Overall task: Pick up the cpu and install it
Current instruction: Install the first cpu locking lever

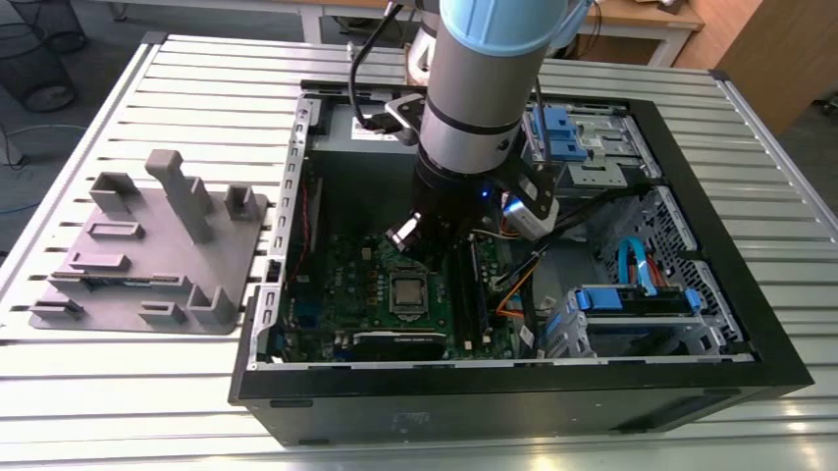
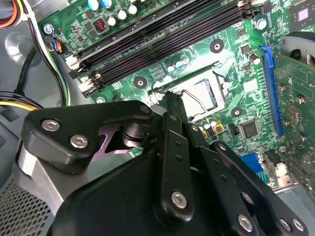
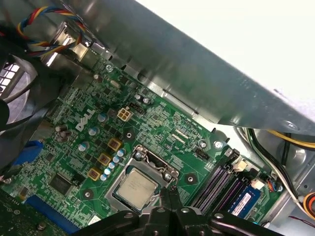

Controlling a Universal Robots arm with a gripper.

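Inside the open computer case [image 1: 733,363], as the exterior view shows it, the arm [image 1: 478,118] reaches steeply down over the green motherboard [image 1: 343,263]. The cpu [image 1: 408,291] lies in its socket just below the arm's lower end, and the grey tray [image 1: 137,260] sits on the slatted table [image 1: 105,388] toward the exterior view's left.

The second wrist view looks past black gripper [image 2: 170,98] linkages to the socket frame [image 2: 206,96] and the memory slots [image 2: 162,42]; the fingertips meet in a narrow point and nothing is seen between them.

The first wrist view shows the cpu [image 3: 136,187] seated flat within the socket frame [image 3: 142,162], with the gripper [image 3: 167,194] tips drawn together just beside the chip's edge, apparently holding nothing.

The likely risk is contact: the tips hang very close to the socket, so a slight sideways drift could scrape the frame or nudge the chip askew. The arm's bulk also crowds the cables [image 1: 517,280] nearby.
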